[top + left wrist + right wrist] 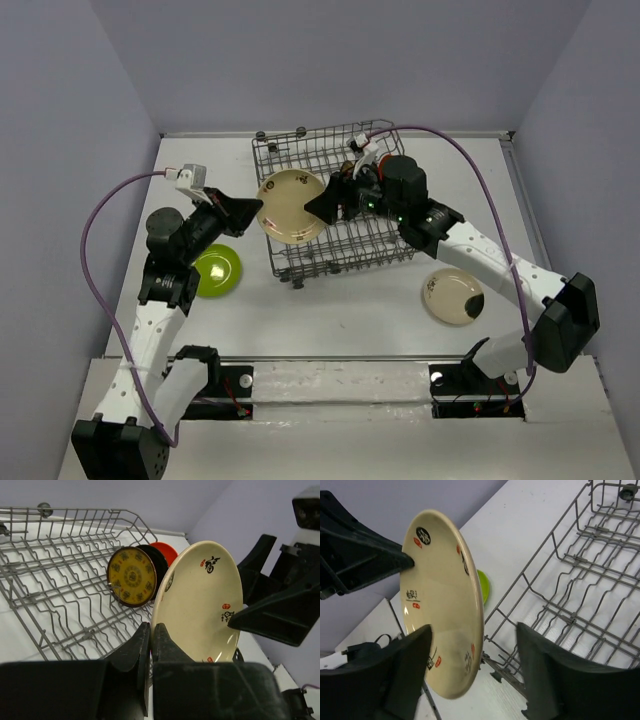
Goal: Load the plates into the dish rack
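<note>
The left arm [148,335] and right arm [480,258] share white shells, black joints, black wedge-shaped fingers [238,212]; a purple cable [84,245] loops loose beside each.

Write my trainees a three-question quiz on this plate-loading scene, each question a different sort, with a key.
1. True or false: the right gripper is clamped shut on the cream round plate with printed marks.
2. How many plates stand in the grey wire dish rack, and which?
3. Where is the lime green round plate? A) in the rack B) flat on the white table by the left arm C) held in the air.
Key: 1. False: its jaws stand open either side of the plate; the left gripper pinches the rim. 2. Three: the brown plate with yellow pattern, the black plate, the orange plate. 3. B.
</note>
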{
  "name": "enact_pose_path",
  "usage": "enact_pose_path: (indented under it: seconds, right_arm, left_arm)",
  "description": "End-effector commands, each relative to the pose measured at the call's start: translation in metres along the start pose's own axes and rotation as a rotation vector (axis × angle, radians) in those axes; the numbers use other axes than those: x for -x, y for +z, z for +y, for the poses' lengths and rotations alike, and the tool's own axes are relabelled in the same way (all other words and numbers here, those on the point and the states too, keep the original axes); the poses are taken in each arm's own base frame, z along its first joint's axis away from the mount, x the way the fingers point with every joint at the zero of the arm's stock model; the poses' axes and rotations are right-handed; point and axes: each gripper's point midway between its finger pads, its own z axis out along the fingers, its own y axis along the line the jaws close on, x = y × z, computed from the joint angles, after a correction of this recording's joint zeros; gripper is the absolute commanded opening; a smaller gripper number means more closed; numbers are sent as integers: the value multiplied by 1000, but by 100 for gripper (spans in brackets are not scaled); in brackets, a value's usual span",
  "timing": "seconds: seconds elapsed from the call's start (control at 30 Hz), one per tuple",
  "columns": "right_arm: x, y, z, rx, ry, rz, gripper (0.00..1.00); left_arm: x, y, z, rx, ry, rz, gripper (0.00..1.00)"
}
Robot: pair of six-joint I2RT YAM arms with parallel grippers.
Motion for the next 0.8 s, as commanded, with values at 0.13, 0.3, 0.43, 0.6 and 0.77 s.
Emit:
enact_pose_path:
  seconds: [0.13,0.3,0.43,0.6,0.77]
  right_arm:
    - [34,1,28,113,2,-80,7]
    - [51,11,-22,-149,-30,-117,7]
    - [46,14,-100,-536,-99,-88,7]
    - [40,5,-176,-951,-224,-36,7]
    - [44,6,-201,-1108,-268,-39,7]
  left_arm:
    - [-2,-12,-16,-50,109,-2,63]
    - [14,-24,5,156,219,-53,99]
    - [30,-43,29,355,261,-144,99]
    - [23,-46,25,324,247,-148,99]
    - [20,-43,23,309,243,-135,99]
